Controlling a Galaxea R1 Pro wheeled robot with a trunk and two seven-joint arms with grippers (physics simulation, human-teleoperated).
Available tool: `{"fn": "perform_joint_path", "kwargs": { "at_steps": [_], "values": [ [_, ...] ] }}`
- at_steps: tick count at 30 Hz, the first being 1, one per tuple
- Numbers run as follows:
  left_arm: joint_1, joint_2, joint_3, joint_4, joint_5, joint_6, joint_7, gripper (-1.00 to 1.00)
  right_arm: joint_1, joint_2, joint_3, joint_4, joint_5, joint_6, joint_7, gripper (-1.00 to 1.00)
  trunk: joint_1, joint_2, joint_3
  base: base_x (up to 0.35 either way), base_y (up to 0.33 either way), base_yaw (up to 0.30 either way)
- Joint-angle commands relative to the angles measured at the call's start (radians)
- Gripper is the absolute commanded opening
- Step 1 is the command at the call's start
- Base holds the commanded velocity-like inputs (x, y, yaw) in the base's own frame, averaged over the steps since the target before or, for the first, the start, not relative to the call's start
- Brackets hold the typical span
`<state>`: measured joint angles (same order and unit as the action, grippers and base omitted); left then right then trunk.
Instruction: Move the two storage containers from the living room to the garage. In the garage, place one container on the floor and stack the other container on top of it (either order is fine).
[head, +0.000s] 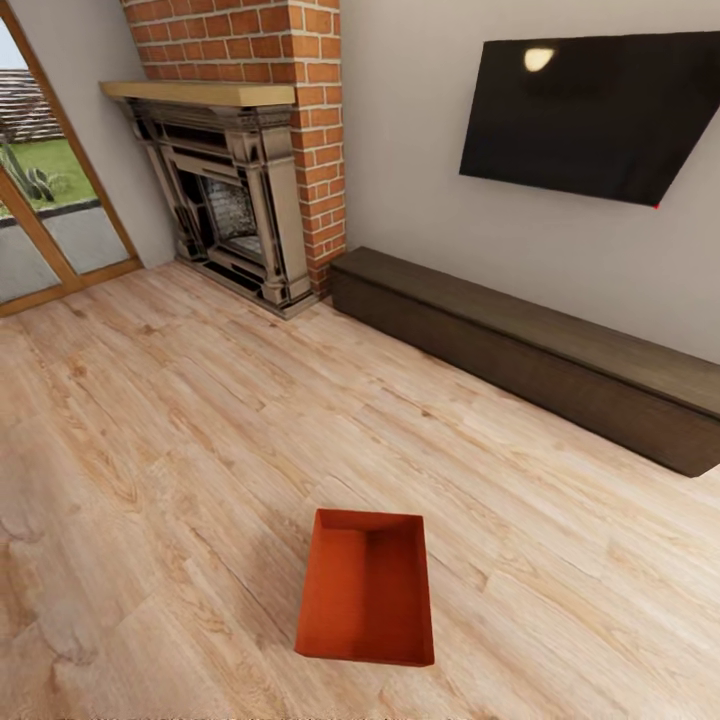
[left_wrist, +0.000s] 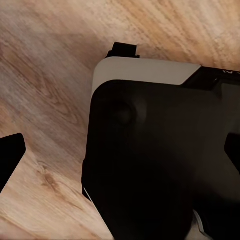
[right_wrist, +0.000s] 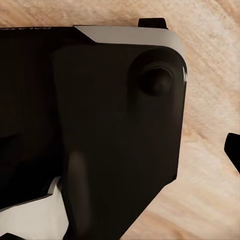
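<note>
Seen from the left wrist camera, a dark finger tip of the left claw (left_wrist: 11, 152) juts in at one edge and another at the opposite edge, so the claw reads as spread apart with nothing between its tips; beyond it sits a black-and-white part of the robot's body (left_wrist: 150, 150) over wood planks. The right wrist camera shows one dark tip of the right claw (right_wrist: 233, 149) at the frame's edge beside a similar black housing (right_wrist: 110, 125), and whether that claw is apart or together cannot be told. Further out, in the head view, one red-orange storage container (head: 366, 590) rests open-side up on the living room's light wood floor (head: 150, 420), just ahead of the robot and untouched. Behind it stand the brick fireplace (head: 250, 170), a long dark low cabinet (head: 540, 360) along the wall, a wall-mounted television (head: 590, 115) and a glazed door (head: 40, 200). By all appearances the task is barely begun: this container is not yet lifted, and the carry to the garage and the stacking all lie ahead.
</note>
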<state>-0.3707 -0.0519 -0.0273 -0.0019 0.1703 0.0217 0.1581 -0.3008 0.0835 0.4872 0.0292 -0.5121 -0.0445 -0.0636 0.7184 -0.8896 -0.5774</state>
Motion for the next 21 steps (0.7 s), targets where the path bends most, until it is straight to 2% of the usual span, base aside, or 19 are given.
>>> {"fn": "perform_joint_path", "kwargs": {
  "at_steps": [1,18,21],
  "values": [
    [0.000,0.000,-0.003,0.000,0.008,0.002,0.003,1.00,-0.001,0.001,0.008,0.003,-0.009,-0.005,-0.001,1.00,0.000,-0.001,-0.002,0.000,0.000,0.070],
    [0.000,0.000,-0.003,0.000,0.008,0.002,0.003,1.00,-0.001,-0.005,0.008,0.003,-0.012,-0.004,0.001,1.00,0.000,-0.001,-0.006,0.000,0.000,0.010],
    [0.017,0.010,0.014,0.009,0.013,0.006,0.000,1.00,0.016,-0.007,0.001,0.014,-0.028,0.013,0.013,1.00,0.000,-0.001,-0.006,0.000,0.000,0.000]
  ]
}}
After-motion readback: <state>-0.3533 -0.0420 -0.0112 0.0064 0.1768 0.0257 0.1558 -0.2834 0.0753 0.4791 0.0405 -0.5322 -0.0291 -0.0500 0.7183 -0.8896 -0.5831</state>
